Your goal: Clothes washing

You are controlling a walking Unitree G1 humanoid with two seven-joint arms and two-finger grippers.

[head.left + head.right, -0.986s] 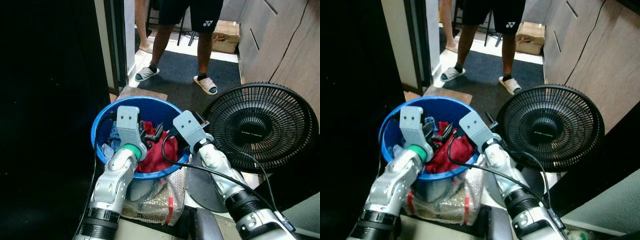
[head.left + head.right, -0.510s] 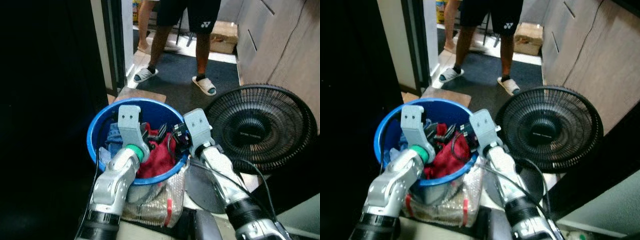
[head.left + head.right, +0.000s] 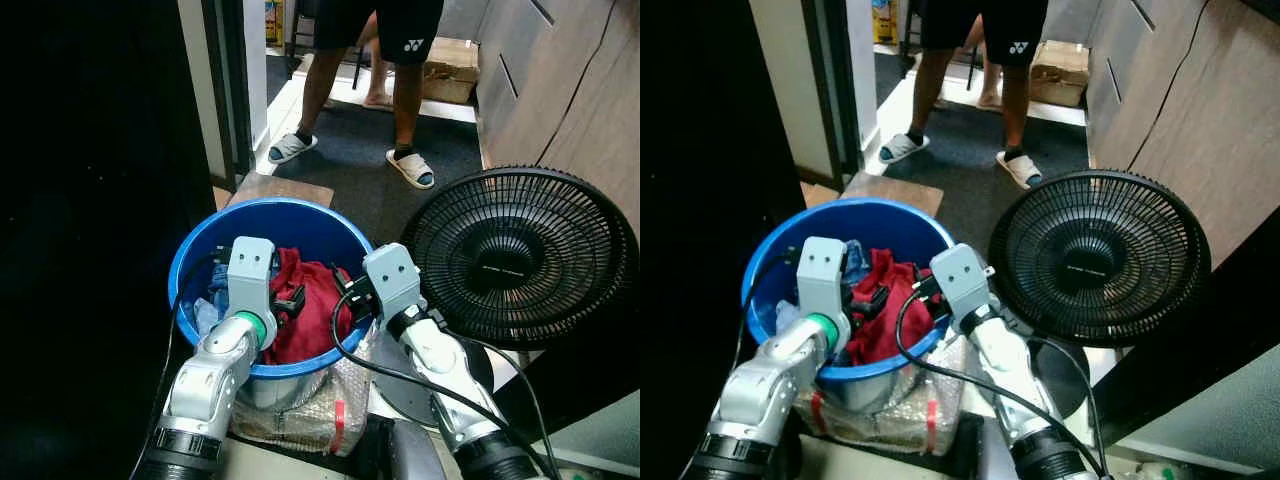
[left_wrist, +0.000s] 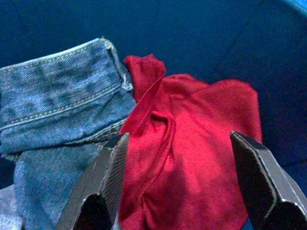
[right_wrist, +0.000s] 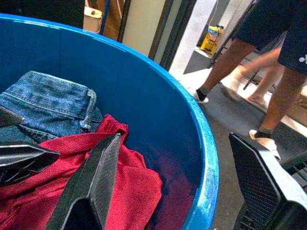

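While both of our arms reach down into the blue tub (image 3: 205, 255), our left hand (image 4: 182, 187) hangs with its fingers spread wide on either side of the red shirt (image 4: 192, 158), not gripping it. Our right hand (image 5: 177, 191) sits at the tub's 3 o'clock rim, its fingers also spread: one over the red cloth, the other outside the blue wall. The shirt lies crumpled in the tub's middle, its long axis running roughly from 12 to 6 o'clock, with a folded point aimed toward 12. Denim jeans (image 4: 57, 91) lie touching it on the 9 o'clock side. At 3 o'clock of the tub a black fan (image 3: 520, 255) lies tilted on the floor. At 12 o'clock a person's legs (image 3: 405, 95) in sandals stand on a dark mat (image 3: 350, 180). Bubble wrap (image 3: 320, 395) sits under the tub.
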